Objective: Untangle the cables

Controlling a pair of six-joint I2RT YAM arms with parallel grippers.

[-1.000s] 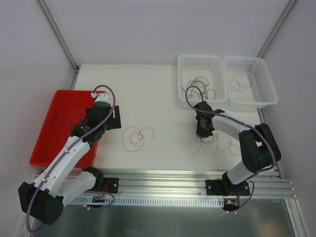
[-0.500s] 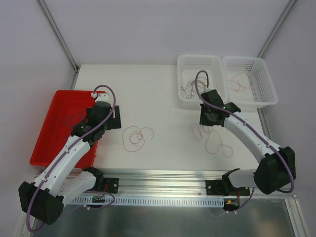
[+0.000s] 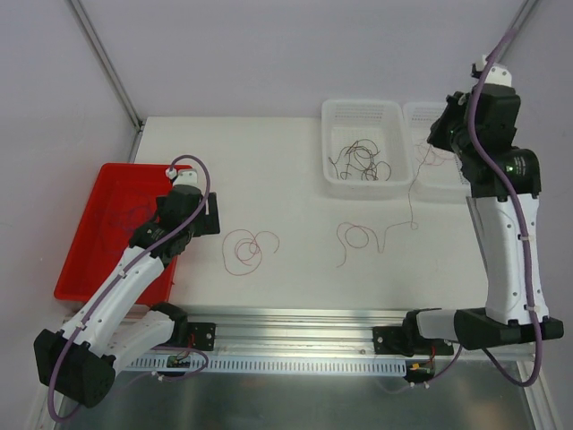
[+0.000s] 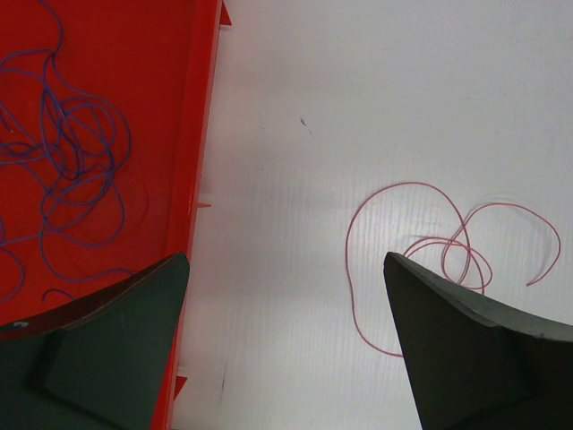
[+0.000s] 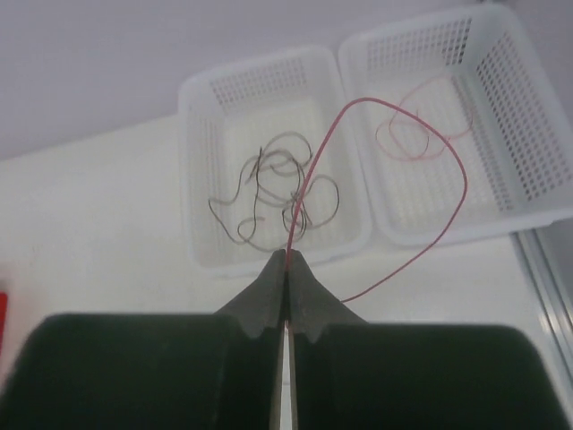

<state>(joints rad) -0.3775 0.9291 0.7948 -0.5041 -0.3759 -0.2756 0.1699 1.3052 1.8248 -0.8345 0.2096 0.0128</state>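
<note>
Cables in five spots. Purple bunch [image 4: 63,170] lies loose in the red tray [image 3: 85,269]. One pink-red loop [image 4: 430,260] lies curled on the table [image 3: 269,161], just beside the tray. Dark brown tangle [image 5: 269,202] sits in the left white basket [image 5: 192,179]. A thin pink-red curl [image 5: 416,134] lies in the right white basket [image 5: 537,206].

A further pink-red strand [image 5: 465,184] is pinched at one end in the right tool [image 5: 287,255], fingers pressed together on it. That tool is raised above the baskets; the strand hangs down, its far end curled on the table in front of the left basket.

Left tool [image 4: 286,269] has its fingers wide apart and holds nothing. It sits low over the table at the tray's edge, the pink-red loop under its right finger.
</note>
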